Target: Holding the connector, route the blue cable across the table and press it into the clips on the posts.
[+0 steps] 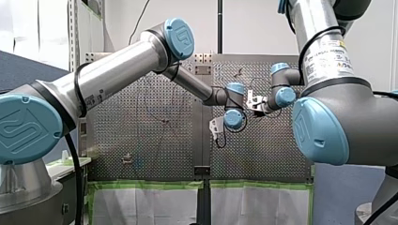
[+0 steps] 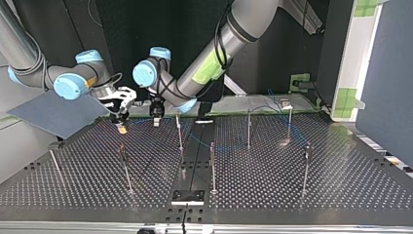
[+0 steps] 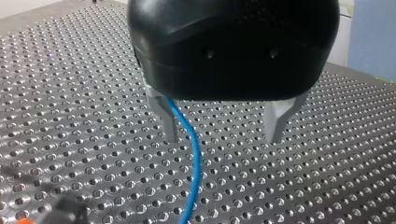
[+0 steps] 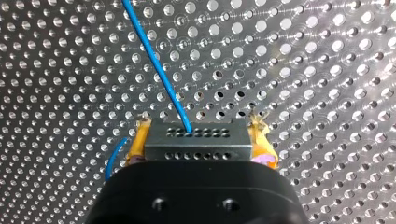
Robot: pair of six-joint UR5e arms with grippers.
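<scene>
Right claw (image 4: 200, 122) clamping connector (image 4: 194, 140), anchoring blue cable (image 4: 156, 60); left claw (image 3: 223, 128) gaping wide, straddling cable for guiding; both sitting tabletop's (image 2: 292, 185) 10 o'clock, top view.

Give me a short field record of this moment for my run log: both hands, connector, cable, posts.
right hand: shut on the connector, yellow pads on its two sides
connector: dark block with rows of small holes
blue cable: leaves the connector and runs on over the table; also passes through the left hand, close to one side
left hand: open, gripping nothing
posts: thin, upright, spread across the table; whether the cable sits in any clip cannot be told
</scene>
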